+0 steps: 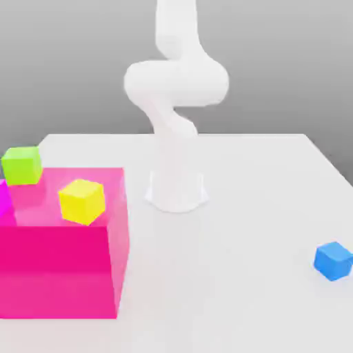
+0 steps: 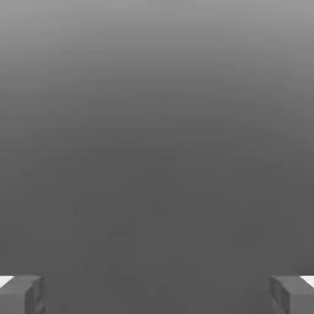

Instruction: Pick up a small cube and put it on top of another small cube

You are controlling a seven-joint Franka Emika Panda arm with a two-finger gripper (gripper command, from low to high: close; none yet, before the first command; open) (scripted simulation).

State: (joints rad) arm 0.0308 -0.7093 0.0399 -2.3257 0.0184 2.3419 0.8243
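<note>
Task is standing at its opening step: the gripper is holding its jaws wide and empty, while the small blue cube is lying untouched on the tabletop at the exterior view's right, so the next move calls for a reach and descent over it.

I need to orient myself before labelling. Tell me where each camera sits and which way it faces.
Exterior view: off the arm, looking down across the white table at the arm's base, with the blue cube, yellow cube, green cube and pink block.
Hand view: on the hand, facing plain grey; both fingertips show, jaws wide open.
Shared: no object appears in both.
</note>
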